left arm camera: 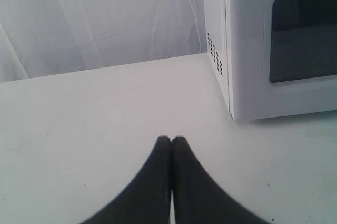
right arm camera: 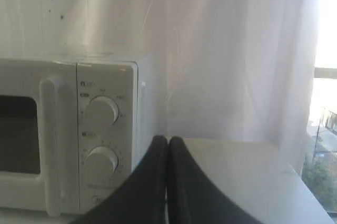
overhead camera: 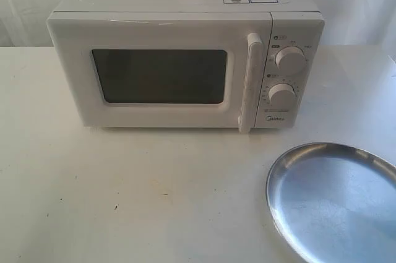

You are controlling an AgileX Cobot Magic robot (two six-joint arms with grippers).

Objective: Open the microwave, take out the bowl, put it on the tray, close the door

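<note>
While both wrist cameras look along their own fingers, I start there. The left tool (left arm camera: pixel 171 140) has its two dark fingers pressed together tip to tip, pinching nothing, with the white counter (left arm camera: pixel 79 129) beneath and ahead of it. Beyond it and to one side stands the microwave (left arm camera: pixel 247 92), showing me its vented side wall and a corner of its dark window (left arm camera: pixel 303 37). Tool and microwave are clearly apart.

The right tool (right arm camera: pixel 167 140) is likewise pressed together and holds nothing. It sits near the control end of the microwave, where I see the two round dials (right arm camera: pixel 101 111) and, past them, the tall bar handle (right arm camera: pixel 51 145).

In the exterior view the microwave stands at the back of the counter. Its door (overhead camera: pixel 74 77) is shut flush with the body, and the handle is upright just beside the dials. The window is too dark for me to tell what is inside. The tray (overhead camera: pixel 334 207) lies flat on the counter in front of the microwave, toward its dial end and apart from it. The picture's edge cuts it off.
</note>
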